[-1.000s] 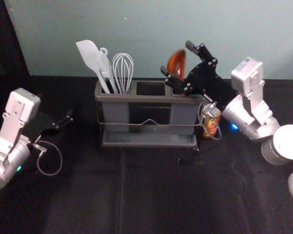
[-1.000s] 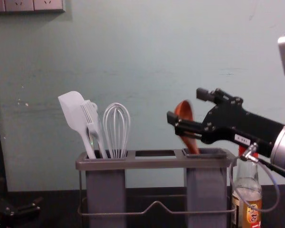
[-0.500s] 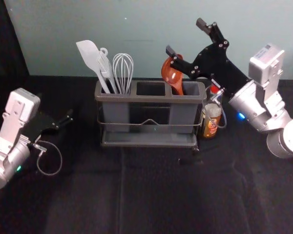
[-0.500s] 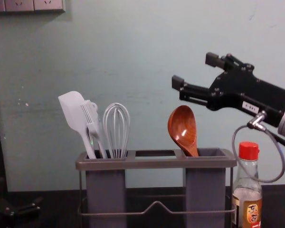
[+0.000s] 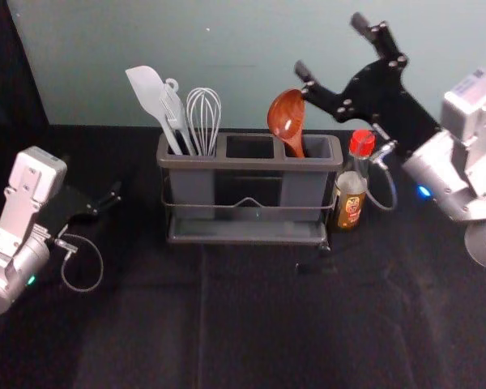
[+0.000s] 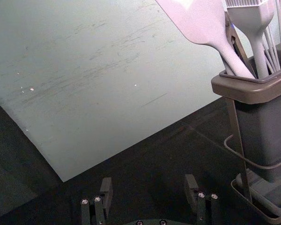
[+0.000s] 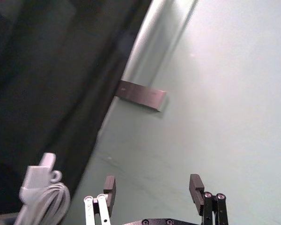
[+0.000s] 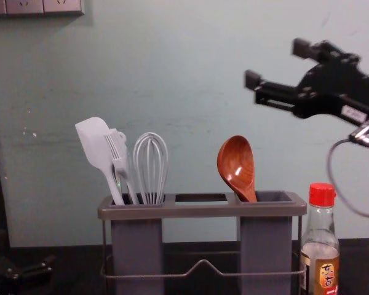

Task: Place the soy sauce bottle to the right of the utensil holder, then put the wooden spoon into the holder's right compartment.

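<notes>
My right tool [image 5: 331, 47], spread, has left the spoon [image 5: 287, 116] in the right compartment [image 5: 318, 148]: likely done. My left tool [image 6: 149, 184], spread, idles leftward.

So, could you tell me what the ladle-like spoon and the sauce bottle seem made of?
Spoon: probably varnished wood, reddish-brown with streaky grain and a glossy highlight. Soy sauce bottle: clear, smooth, likely glass, since it is see-through; its shiny red cap looks plastic.

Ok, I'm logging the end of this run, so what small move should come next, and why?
Probably draw the right gripper farther back toward its own side: its fingers are open and empty, the wooden spoon leans in the right compartment, and the soy sauce bottle stands right of the holder.
</notes>
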